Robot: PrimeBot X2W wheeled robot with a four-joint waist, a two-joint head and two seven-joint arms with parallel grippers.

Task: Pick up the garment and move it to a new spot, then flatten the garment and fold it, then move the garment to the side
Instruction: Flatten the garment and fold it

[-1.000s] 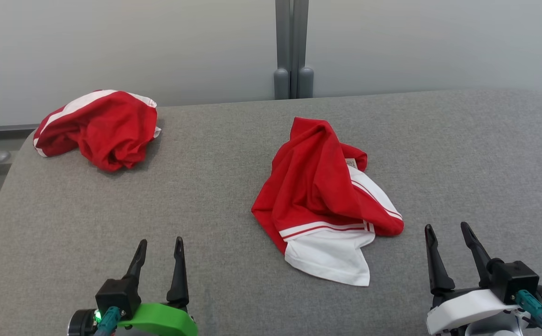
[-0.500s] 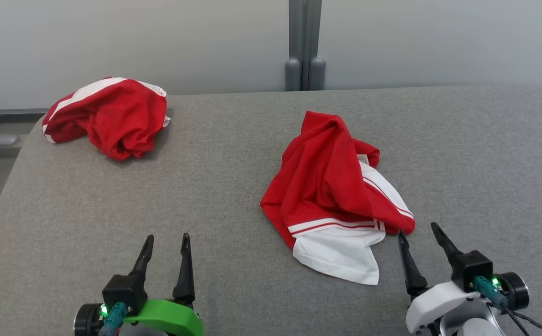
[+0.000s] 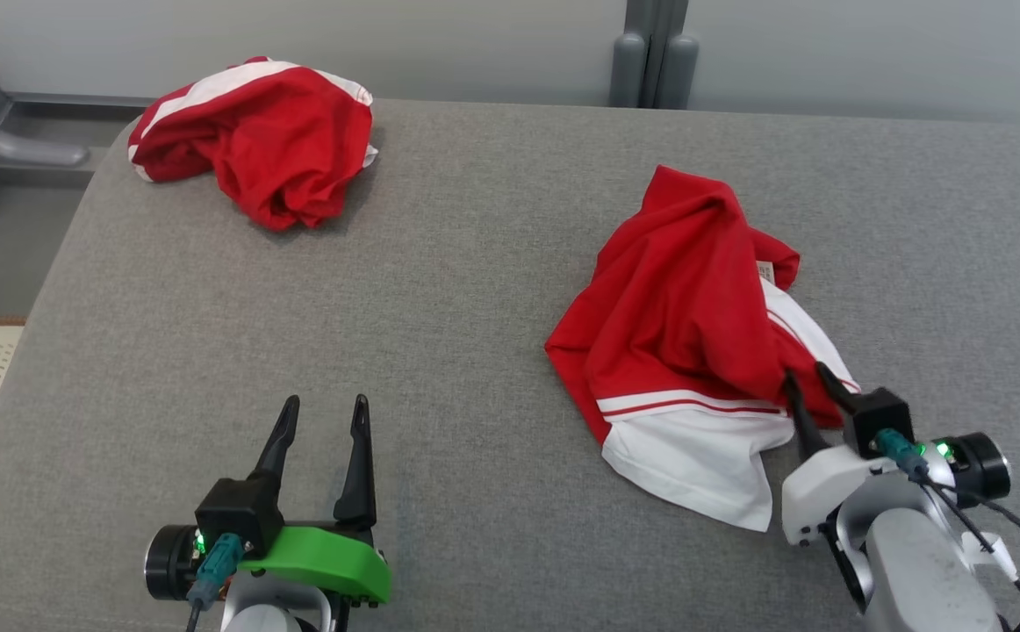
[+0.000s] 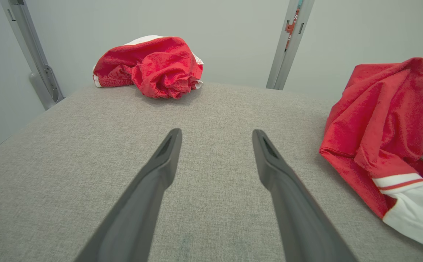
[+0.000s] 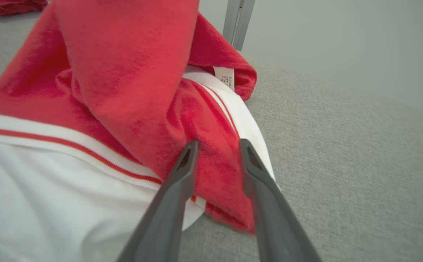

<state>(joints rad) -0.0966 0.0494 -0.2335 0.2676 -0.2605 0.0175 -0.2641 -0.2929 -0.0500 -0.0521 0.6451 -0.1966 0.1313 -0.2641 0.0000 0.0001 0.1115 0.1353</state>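
The grey counter (image 3: 475, 290) carries everything. The garment (image 3: 685, 316), red with a white panel (image 3: 694, 448) and striped trim, lies crumpled right of the counter's middle, piled up rather than spread. It has not been lifted, so the first step, picking it up, looks to be the one in hand. A second red-and-white heap (image 3: 273, 140) sits at the counter's far left corner, well clear and probably out of play.

The left hand (image 3: 326, 402) hovers over the counter's near left part, fingers spread wide and holding nothing, likely waiting until flattening needs two hands. The right hand (image 3: 807, 373) is at the counter's near right, at the garment's edge. Its fingers stand partway apart on either side of a red fold (image 5: 215, 160), a raised ridge that is easier to catch than flat cloth. Whether they already pinch it I cannot tell. A small label (image 5: 227, 78) shows beyond that fold.
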